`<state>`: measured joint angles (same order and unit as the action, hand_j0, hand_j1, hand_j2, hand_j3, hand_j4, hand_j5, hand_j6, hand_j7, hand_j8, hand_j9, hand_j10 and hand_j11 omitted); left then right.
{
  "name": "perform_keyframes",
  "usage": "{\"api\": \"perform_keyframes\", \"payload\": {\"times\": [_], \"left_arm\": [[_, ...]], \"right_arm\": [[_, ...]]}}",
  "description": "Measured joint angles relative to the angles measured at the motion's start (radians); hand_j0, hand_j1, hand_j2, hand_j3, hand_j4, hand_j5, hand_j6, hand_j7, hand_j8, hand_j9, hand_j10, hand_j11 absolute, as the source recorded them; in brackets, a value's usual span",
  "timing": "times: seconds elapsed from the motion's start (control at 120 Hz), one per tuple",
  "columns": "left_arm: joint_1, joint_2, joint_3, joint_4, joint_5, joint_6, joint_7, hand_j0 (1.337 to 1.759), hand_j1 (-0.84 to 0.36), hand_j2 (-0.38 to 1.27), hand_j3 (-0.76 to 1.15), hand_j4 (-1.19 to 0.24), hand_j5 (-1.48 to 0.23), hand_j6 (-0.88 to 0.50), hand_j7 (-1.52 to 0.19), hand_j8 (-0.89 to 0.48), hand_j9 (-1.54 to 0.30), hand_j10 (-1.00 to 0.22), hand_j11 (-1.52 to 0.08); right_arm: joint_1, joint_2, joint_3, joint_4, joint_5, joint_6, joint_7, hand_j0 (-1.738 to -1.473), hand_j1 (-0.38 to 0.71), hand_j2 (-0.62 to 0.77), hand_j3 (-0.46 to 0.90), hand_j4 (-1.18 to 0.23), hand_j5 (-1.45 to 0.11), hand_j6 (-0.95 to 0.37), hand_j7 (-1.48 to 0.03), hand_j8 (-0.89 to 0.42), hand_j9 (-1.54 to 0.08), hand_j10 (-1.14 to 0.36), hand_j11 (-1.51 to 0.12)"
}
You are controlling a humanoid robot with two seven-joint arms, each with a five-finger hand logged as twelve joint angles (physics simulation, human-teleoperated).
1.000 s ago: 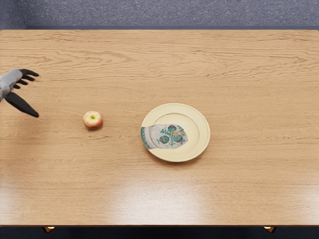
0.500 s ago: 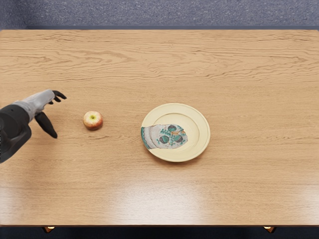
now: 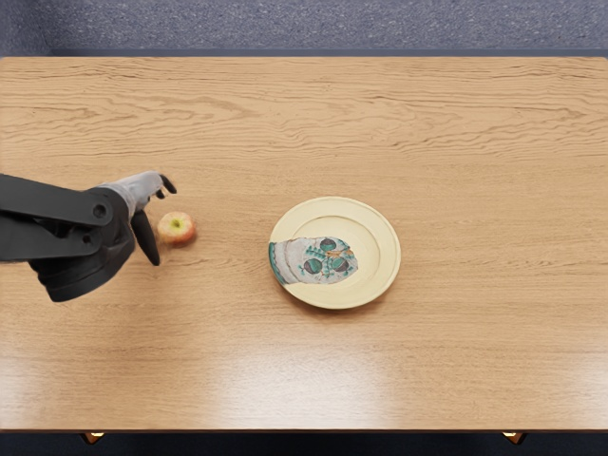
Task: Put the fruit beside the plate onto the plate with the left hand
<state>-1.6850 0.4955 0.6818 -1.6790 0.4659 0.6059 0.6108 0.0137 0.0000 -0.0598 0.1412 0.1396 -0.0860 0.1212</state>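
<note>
Fruit is lying on the light brown wooden table: a small round red-and-yellow apple, left of the cream ceramic plate with a green painted pattern and apart from its rim. The grey left hand is hovering just beside the apple, on the side far from the plate, fingers spread, holding nothing. The apple is looking light, firm and smooth, so it is probably rolling easily; taking it across its widest part, thumb against fingers, seems safest.
</note>
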Motion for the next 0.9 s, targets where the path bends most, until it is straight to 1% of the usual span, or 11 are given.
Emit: {"api": "perform_keyframes", "payload": {"times": [0.175, 0.342, 0.45, 0.533, 0.608, 0.7, 0.842, 0.9], "left_arm": [[0.004, -0.047, 0.012, 0.063, -0.046, 0.004, 0.000, 1.658, 0.05, 0.05, 0.00, -0.25, -0.32, -0.25, -0.32, -0.25, -0.32, -0.25, -0.32], [0.009, -0.131, 0.014, 0.132, -0.071, 0.005, 0.000, 1.658, 0.05, 0.05, 0.00, -0.25, -0.32, -0.25, -0.32, -0.25, -0.32, -0.25, -0.32], [0.057, -0.167, 0.014, 0.188, -0.086, 0.005, 0.000, 1.658, 0.05, 0.05, 0.00, -0.25, -0.32, -0.25, -0.32, -0.25, -0.32, -0.25, -0.32], [0.063, -0.173, 0.012, 0.223, -0.090, 0.005, 0.000, 1.658, 0.05, 0.05, 0.00, -0.25, -0.32, -0.25, -0.32, -0.25, -0.32, -0.25, -0.32], [0.066, -0.174, 0.009, 0.243, -0.092, 0.005, 0.000, 1.658, 0.05, 0.05, 0.00, -0.25, -0.32, -0.25, -0.32, -0.25, -0.32, -0.25, -0.32], [0.099, -0.214, 0.006, 0.269, -0.093, 0.005, 0.000, 1.658, 0.05, 0.05, 0.00, -0.25, -0.32, -0.25, -0.32, -0.25, -0.32, -0.25, -0.32], [0.099, -0.217, 0.003, 0.289, -0.093, 0.005, 0.000, 1.658, 0.05, 0.05, 0.00, -0.25, -0.32, -0.25, -0.32, -0.25, -0.32, -0.25, -0.32], [0.100, -0.235, 0.001, 0.292, -0.093, 0.005, 0.000, 1.658, 0.05, 0.05, 0.00, -0.25, -0.32, -0.25, -0.32, -0.25, -0.32, -0.25, -0.32]], "right_arm": [[0.000, 0.000, 0.000, 0.000, 0.000, 0.000, 0.000, -1.658, -0.31, -0.01, 0.00, -0.04, -0.05, -0.04, -0.05, -0.04, -0.05, -0.03, -0.05], [0.000, 0.000, 0.000, 0.000, 0.000, 0.000, 0.000, -1.658, -0.31, -0.01, 0.00, -0.04, -0.05, -0.04, -0.05, -0.04, -0.05, -0.03, -0.05], [0.000, 0.000, 0.000, 0.000, 0.000, 0.000, 0.000, -1.658, -0.31, -0.01, 0.00, -0.04, -0.05, -0.04, -0.05, -0.04, -0.05, -0.03, -0.05], [0.000, 0.000, 0.000, 0.000, 0.000, 0.000, 0.000, -1.658, -0.31, -0.01, 0.00, -0.04, -0.05, -0.04, -0.05, -0.04, -0.05, -0.03, -0.05], [0.000, 0.000, 0.000, 0.000, 0.000, 0.000, 0.000, -1.658, -0.31, -0.01, 0.00, -0.04, -0.05, -0.04, -0.05, -0.04, -0.05, -0.03, -0.05], [0.000, 0.000, 0.000, 0.000, 0.000, 0.000, 0.000, -1.658, -0.31, -0.01, 0.00, -0.04, -0.05, -0.04, -0.05, -0.04, -0.05, -0.03, -0.05], [0.000, 0.000, 0.000, 0.000, 0.000, 0.000, 0.000, -1.658, -0.31, -0.01, 0.00, -0.04, -0.05, -0.04, -0.05, -0.04, -0.05, -0.03, -0.05], [0.000, 0.000, 0.000, 0.000, 0.000, 0.000, 0.000, -1.658, -0.31, -0.01, 0.00, -0.04, -0.05, -0.04, -0.05, -0.04, -0.05, -0.03, -0.05]]}}
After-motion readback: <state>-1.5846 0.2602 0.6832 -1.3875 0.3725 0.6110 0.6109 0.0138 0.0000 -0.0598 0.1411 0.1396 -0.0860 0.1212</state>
